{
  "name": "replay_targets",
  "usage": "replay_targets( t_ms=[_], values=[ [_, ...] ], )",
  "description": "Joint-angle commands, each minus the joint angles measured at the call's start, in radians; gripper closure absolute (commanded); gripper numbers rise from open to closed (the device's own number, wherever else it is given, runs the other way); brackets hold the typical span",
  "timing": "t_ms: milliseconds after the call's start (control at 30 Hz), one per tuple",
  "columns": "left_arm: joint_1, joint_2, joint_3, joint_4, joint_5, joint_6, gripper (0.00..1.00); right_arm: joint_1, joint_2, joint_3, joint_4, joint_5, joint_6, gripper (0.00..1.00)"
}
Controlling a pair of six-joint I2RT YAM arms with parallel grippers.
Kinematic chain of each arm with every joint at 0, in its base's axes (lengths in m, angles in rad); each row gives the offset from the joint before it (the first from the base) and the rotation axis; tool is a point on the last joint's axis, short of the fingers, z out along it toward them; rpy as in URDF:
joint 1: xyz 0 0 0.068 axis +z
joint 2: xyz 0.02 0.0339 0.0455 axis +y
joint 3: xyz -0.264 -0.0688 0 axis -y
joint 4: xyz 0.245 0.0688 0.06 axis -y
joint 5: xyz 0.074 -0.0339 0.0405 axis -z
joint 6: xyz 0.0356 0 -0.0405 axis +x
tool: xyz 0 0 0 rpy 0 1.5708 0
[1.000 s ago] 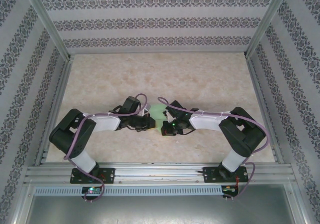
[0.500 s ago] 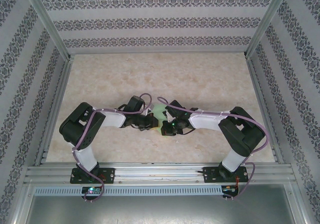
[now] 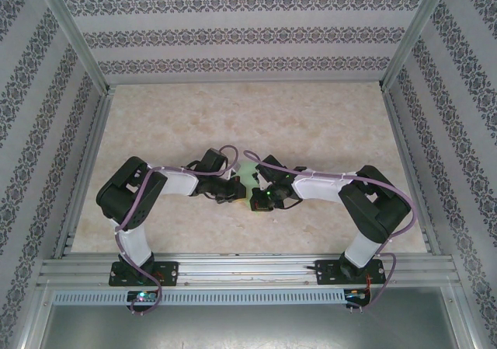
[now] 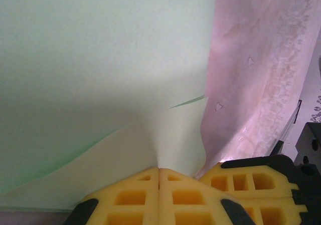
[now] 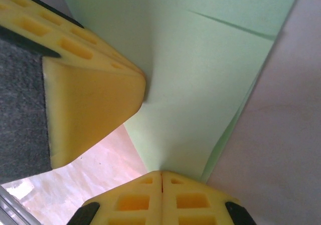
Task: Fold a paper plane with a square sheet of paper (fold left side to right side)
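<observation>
The square sheet of paper (image 3: 249, 172) is a light-green creased shape lying between both grippers at the middle of the table. My left gripper (image 3: 235, 188) is shut on one edge of it. In the left wrist view the yellow fingers (image 4: 130, 200) meet at the gripper's tip (image 4: 159, 169) with the paper (image 4: 100, 74) pinched between them and spreading upward in layers. My right gripper (image 3: 257, 194) is shut on the paper's other edge. The right wrist view has its tip (image 5: 161, 173) clamping the folded paper (image 5: 200, 84), with the left gripper's yellow fingers (image 5: 90, 99) pressed close beside it.
The marble-patterned table (image 3: 233, 116) stretches behind the grippers, bounded by patterned walls and aluminium frame rails (image 3: 233, 267) at the near edge. Both forearms lie low and angled inward, almost touching at the centre.
The left arm has swung its elbow and gripper rightward towards the right gripper, covering more of the paper. The right arm has barely moved.
</observation>
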Motion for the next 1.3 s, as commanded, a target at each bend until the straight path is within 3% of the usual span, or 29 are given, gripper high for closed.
replay_targets(
  t_ms=[0,733,1267],
  values=[
    [0.0,0.044,0.004,-0.07,-0.099,0.038,0.96,0.006,0.061,-0.037,-0.162,0.158,-0.024,1.0],
    [0.223,0.069,0.026,-0.101,-0.086,0.149,0.96,0.004,0.065,-0.03,-0.169,0.15,-0.024,1.0],
    [0.21,-0.207,-0.035,-0.147,-0.014,0.154,0.96,-0.001,0.062,-0.028,-0.153,0.141,-0.016,1.0]
  ],
)
